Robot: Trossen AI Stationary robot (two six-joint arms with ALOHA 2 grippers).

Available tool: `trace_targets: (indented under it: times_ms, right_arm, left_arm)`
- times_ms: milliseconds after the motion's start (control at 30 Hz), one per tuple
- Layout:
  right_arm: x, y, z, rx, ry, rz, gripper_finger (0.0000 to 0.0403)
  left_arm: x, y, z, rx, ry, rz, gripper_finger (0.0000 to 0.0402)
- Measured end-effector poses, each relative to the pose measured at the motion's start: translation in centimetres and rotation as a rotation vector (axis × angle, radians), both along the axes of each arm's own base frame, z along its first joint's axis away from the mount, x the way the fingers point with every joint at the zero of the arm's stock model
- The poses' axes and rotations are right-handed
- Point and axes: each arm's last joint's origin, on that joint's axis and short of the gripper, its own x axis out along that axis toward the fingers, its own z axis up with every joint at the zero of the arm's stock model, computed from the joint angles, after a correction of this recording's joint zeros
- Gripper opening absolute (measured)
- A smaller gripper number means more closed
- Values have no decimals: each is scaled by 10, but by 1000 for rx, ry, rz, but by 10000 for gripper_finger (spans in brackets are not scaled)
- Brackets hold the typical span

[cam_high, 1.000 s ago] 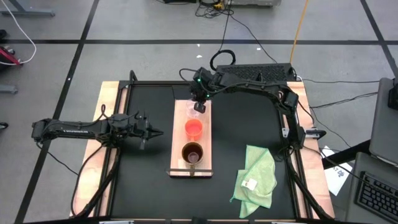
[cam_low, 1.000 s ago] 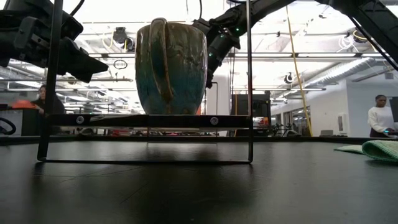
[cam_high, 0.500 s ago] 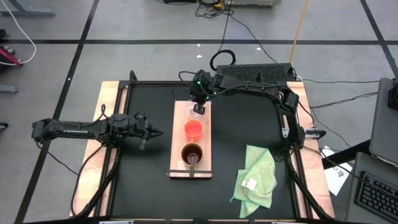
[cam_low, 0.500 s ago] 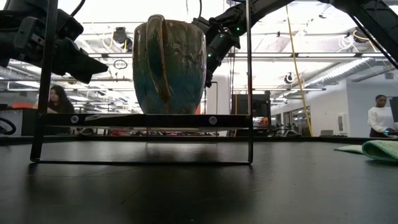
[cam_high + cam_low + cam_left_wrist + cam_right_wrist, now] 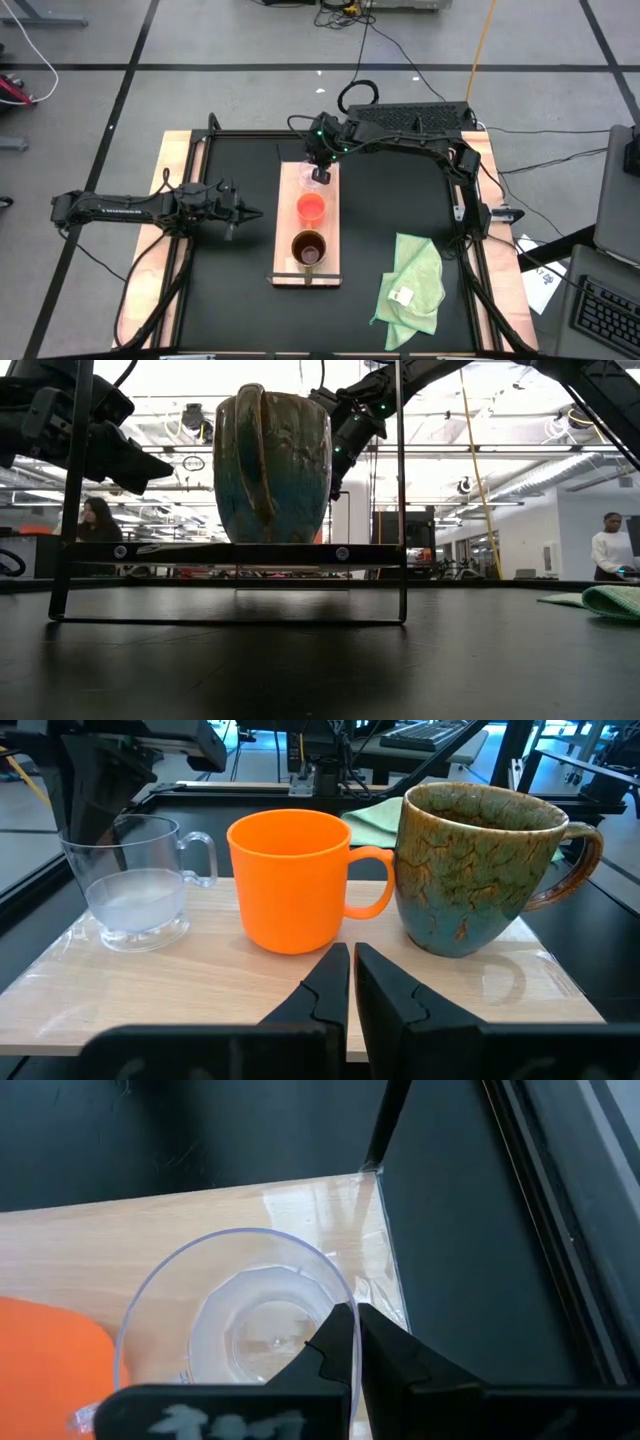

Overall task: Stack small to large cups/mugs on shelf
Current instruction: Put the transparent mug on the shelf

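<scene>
The light-wood shelf (image 5: 330,225) stands mid-table on a thin dark frame. The three cups stand upright on it in a row. The clear glass cup (image 5: 313,181) (image 5: 140,880) is at the far end, the orange-red mug (image 5: 311,207) (image 5: 290,880) in the middle, and the brown mug (image 5: 309,247) (image 5: 272,465) at the near end. My right gripper (image 5: 355,1330) reaches in from the far right and is shut on the glass cup. My left gripper (image 5: 255,212) (image 5: 352,965) hovers shut, level, left of the shelf, pointing at the mugs. My right gripper holds the clear glass cup by its rim (image 5: 345,1295) on the far right side. One finger (image 5: 335,1342) is inside the cup and one outside, pinching the wall. The fingers come from above, pointing down. The cup stands upright with its base on the shelf.
A light green cloth (image 5: 412,285) (image 5: 610,600) lies crumpled at the near right of the black tabletop. The shelf's thin upright frame rods (image 5: 400,490) rise beside the brown mug. People (image 5: 610,550) stand in the room far behind the table.
In the low view the shelf's left rod and the brown mug have shifted slightly toward the table's left, while the right rod has stayed put. Both arms have kept nearly still.
</scene>
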Motion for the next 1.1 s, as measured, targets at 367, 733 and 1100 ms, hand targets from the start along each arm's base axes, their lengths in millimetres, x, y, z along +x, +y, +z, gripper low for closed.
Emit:
trace_targets:
  times_ms: [367, 733, 1100]
  right_arm:
    - [-6, 5, 4, 11, 84, 13, 0]
    - [-8, 5, 13, 10, 124, 6, 0]
    - [0, 13, 17, -15, 71, 43, 0]
  left_arm:
    - [0, 0, 0, 2, 0, 0, 21]
    - [0, 0, 0, 1, 0, 0, 21]
    - [-1, 0, -3, 14, 31, -3, 21]
